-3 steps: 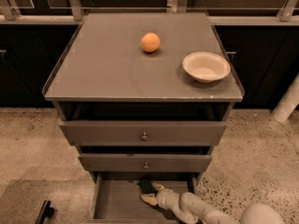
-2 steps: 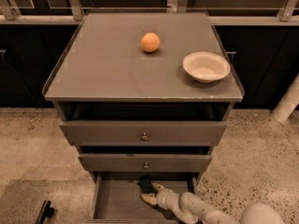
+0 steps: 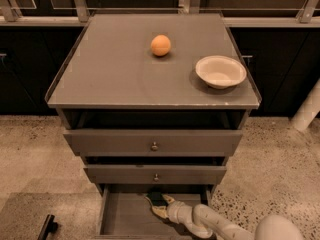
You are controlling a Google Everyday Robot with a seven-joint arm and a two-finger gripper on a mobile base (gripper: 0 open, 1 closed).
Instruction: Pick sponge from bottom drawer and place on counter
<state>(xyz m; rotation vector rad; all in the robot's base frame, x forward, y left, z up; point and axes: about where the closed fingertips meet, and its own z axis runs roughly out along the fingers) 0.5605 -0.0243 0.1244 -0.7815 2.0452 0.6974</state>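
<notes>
We see the sponge (image 3: 154,198) far in on the floor of the open bottom drawer (image 3: 125,216), at the tips of our gripper (image 3: 160,204), whose fingers (image 3: 160,212) stand apart. On the worktop (image 3: 110,69) above sit an orange (image 3: 160,45) and a bowl (image 3: 220,71).

The bottom drawer (image 3: 122,214) stands pulled open. The gripper (image 3: 161,206) reaches down into it, right at the dark sponge (image 3: 155,198) near the drawer's back. On the counter (image 3: 115,69) sit an orange (image 3: 160,45) and a pale bowl (image 3: 220,71), apart.
</notes>
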